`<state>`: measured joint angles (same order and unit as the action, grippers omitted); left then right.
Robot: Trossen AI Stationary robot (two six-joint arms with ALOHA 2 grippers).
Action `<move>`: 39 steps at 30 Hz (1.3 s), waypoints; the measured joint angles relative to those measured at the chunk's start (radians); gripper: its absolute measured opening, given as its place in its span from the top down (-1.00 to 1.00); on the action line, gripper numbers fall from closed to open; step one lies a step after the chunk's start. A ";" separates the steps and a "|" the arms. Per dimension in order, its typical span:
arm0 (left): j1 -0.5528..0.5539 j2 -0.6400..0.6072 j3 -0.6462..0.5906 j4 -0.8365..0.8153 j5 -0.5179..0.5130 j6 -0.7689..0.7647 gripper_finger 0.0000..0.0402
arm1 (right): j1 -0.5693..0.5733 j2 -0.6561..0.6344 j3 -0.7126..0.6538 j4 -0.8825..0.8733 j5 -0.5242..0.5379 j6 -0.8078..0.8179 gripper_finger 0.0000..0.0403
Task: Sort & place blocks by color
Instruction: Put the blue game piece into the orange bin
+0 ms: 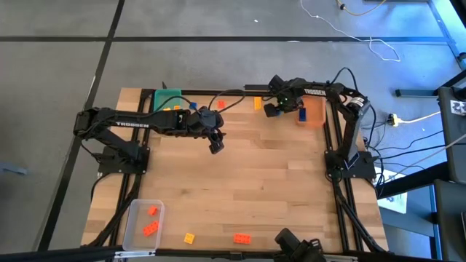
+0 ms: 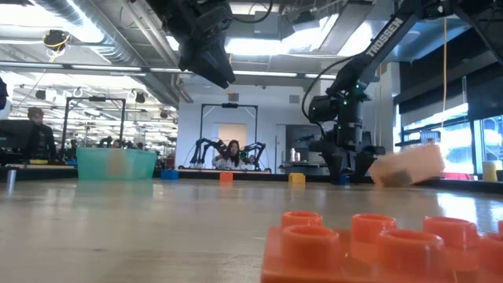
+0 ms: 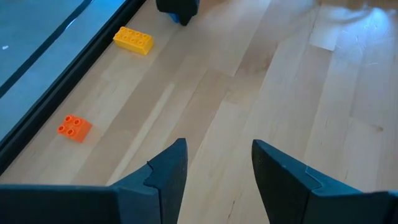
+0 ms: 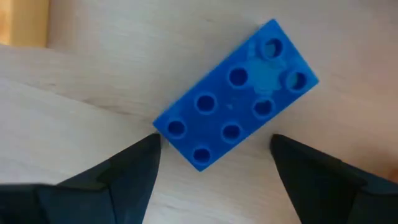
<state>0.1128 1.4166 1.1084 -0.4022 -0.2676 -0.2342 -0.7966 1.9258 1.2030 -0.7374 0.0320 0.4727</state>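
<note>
desk (image 1: 255,182): pale wood, dark frame round its edge.

right gripper (image 1: 285,108): at the far edge of the desk, just beside the orange bin (image 1: 314,113). jaws spread wide, pointing down over a blue block (image 4: 236,94); the block lies flat on the wood, studs up, skewed between the two fingers, not gripped.

left gripper (image 1: 216,145): raised above the middle of the desk; jaws partly open, holding nothing. bare wood shows between its fingers (image 3: 166,177).

green bin (image 1: 167,100): far left corner of the desk.

clear bin (image 1: 143,222): near left corner, orange-red blocks (image 1: 151,220) inside.

loose blocks: a yellow block (image 1: 257,103) and an orange block (image 1: 220,105) along the far edge; a yellow block (image 1: 189,237) and an orange-red block (image 1: 242,238) at the near edge.
</note>
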 joint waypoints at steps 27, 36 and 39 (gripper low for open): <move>0.000 0.000 0.000 0.000 0.024 0.000 0.16 | 0.039 -0.029 -0.002 0.170 -0.044 0.231 -0.55; 0.000 0.000 0.000 0.000 0.024 0.001 0.16 | 0.045 -0.030 -0.002 0.204 -0.041 0.508 -0.55; 0.000 0.000 0.000 0.000 0.024 0.001 0.16 | 0.044 -0.030 -0.002 0.215 -0.008 0.583 -0.55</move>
<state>0.1129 1.4166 1.1084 -0.4023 -0.2441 -0.2337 -0.7525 1.8961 1.2015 -0.5223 0.0241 1.0560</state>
